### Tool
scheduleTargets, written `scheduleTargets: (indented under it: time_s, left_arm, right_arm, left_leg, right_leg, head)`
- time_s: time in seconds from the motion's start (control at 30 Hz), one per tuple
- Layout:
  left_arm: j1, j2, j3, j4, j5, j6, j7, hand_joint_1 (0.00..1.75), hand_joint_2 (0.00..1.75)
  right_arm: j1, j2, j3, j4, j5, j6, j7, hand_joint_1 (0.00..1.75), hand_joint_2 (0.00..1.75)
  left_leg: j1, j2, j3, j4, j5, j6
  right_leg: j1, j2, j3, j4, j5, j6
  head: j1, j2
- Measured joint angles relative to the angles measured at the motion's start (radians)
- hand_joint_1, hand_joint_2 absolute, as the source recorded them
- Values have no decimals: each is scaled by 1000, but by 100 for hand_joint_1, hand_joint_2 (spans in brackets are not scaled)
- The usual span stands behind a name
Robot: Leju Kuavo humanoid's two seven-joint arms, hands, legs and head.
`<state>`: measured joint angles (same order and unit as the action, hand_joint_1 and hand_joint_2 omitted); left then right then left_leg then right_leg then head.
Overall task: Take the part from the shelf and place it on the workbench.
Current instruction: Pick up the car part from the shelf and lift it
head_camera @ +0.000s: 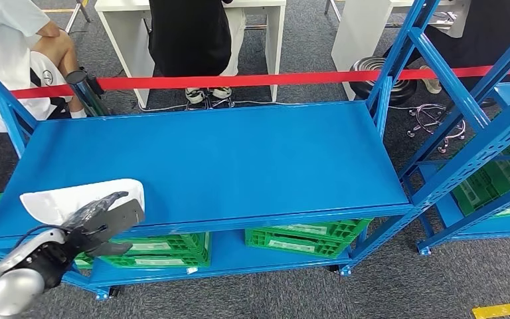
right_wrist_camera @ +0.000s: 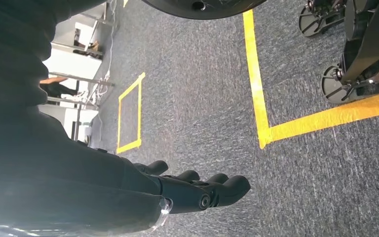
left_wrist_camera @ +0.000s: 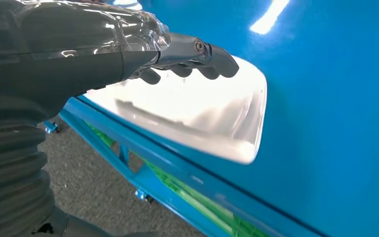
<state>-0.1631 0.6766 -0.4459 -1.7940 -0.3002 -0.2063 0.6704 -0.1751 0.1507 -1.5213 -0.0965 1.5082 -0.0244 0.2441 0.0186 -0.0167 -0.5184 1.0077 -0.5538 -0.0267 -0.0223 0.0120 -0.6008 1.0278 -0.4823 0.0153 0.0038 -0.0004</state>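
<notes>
The white, curved, shell-like part [head_camera: 73, 196] [left_wrist_camera: 202, 118] lies on the blue shelf's top [head_camera: 226, 159] [left_wrist_camera: 335, 98] at its near left corner, close to the front edge. My left hand [head_camera: 96, 219] [left_wrist_camera: 177, 54] hovers over the part's near edge with its fingers stretched out above the white surface and no grip visible. My right hand [right_wrist_camera: 192, 190] hangs beside my body over grey carpet, fingers loosely extended and holding nothing.
Green crates [head_camera: 305, 236] sit on the lower level under the shelf top. Another blue shelf rack [head_camera: 478, 133] stands to the right. Behind the shelf runs red barrier tape [head_camera: 272, 80], with people seated and standing by white desks [head_camera: 192, 13]. Yellow tape lines [right_wrist_camera: 256, 98] mark the floor.
</notes>
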Motion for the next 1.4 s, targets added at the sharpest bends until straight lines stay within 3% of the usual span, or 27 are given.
scheduleTargets:
  time_s: [0.7, 1.4]
  left_arm:
    - [-20, -25, 5, 25, -142, -7, 0, 0, 175]
    - [-9, -31, 27, 48, -146, -18, 0, 0, 175]
  right_arm:
    - [0, 3, 0, 0, 8, 0, 0, 0, 175]
    - [0, 6, 0, 0, 19, 0, 2, 0, 175]
  left_leg:
    - [0, 2, 0, 0, 0, 0]
    - [0, 6, 0, 0, 0, 0]
  right_leg:
    - [0, 0, 0, 0, 0, 0]
    - [0, 1, 0, 0, 0, 0]
  head:
    - [0, 0]
    - [0, 0]
